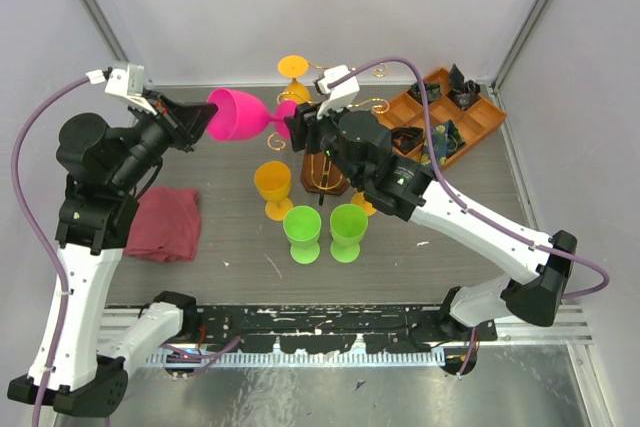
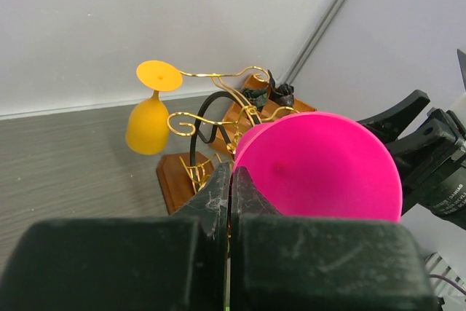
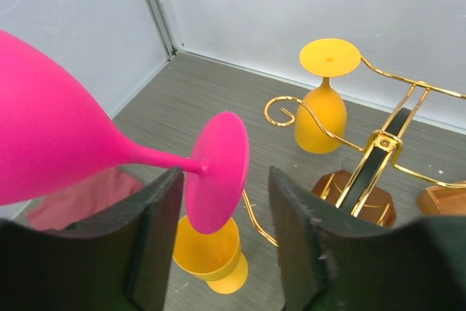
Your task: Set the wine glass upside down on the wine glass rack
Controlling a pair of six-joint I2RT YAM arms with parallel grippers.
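Spanning the view, the grey wood-grain surface (image 1: pixel 230 247) carried the wine glass rack (image 1: pixel 325 175) near its back middle: gold wire arms with curled ends on a dark brown base, and a hanging orange glass (image 1: pixel 293 69) upside down on one arm. Left of the rack and off the surface, the bright pink wine glass (image 1: pixel 235 115) lay sideways, foot toward the rack but apart from its nearest curl. The left gripper (image 1: pixel 200 119) had its fingers pinched tight on the bowl's rim. The right gripper (image 3: pixel 222 180) stood wide, fingers either side of the foot. An upright orange goblet (image 3: pixel 211 253) stood directly below.
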